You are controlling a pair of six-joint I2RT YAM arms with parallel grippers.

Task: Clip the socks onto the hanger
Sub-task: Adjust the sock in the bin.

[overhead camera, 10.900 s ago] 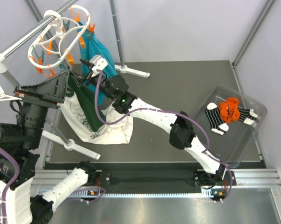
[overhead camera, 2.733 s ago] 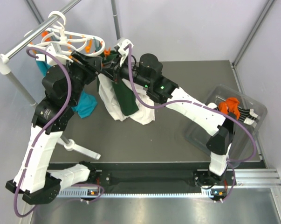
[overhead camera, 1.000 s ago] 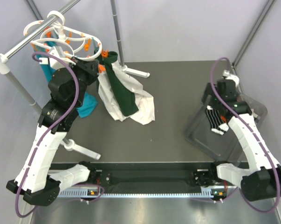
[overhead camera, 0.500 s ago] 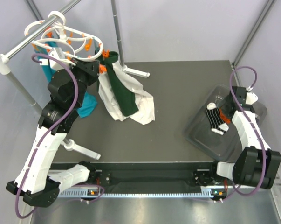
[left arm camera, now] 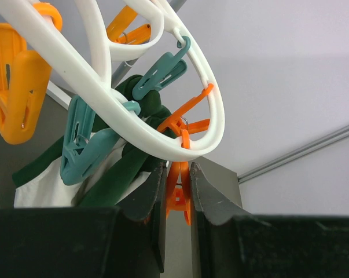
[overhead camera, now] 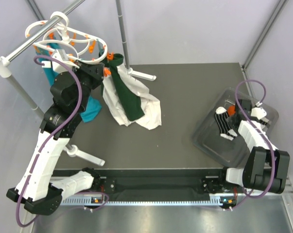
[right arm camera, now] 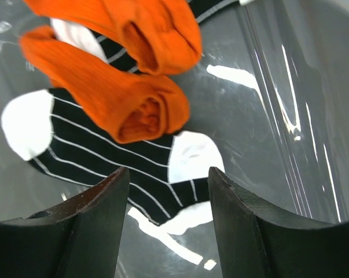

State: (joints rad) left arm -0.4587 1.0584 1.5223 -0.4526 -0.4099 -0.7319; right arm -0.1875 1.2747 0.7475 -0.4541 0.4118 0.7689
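Note:
The white hanger (overhead camera: 68, 41) hangs from the rail at the far left, and its ring (left arm camera: 122, 116) fills the left wrist view. My left gripper (overhead camera: 103, 69) is shut on one orange clip (left arm camera: 179, 197) under the ring's rim. My right gripper (overhead camera: 238, 115) is down in the clear bin (overhead camera: 233, 145), open and empty (right arm camera: 168, 179). A dark striped sock (right arm camera: 105, 156) lies flat just ahead of the open jaws, with two orange socks (right arm camera: 133, 104) bunched on top of it. The striped sock (overhead camera: 223, 124) also shows in the top view; the orange ones are mostly hidden by my arm there.
A white cloth and a dark-green cloth (overhead camera: 129, 99) hang from the hanger's near side, with a teal cloth (overhead camera: 90, 109) left of them. The grey rail (overhead camera: 25, 46) and stand feet (overhead camera: 83, 154) are on the left. Teal clips (left arm camera: 84, 145) hang beside the held clip.
My right arm has swung in and lowered into the bin, so its open jaws now sit just over the socks. My left arm and the hanger have also moved.

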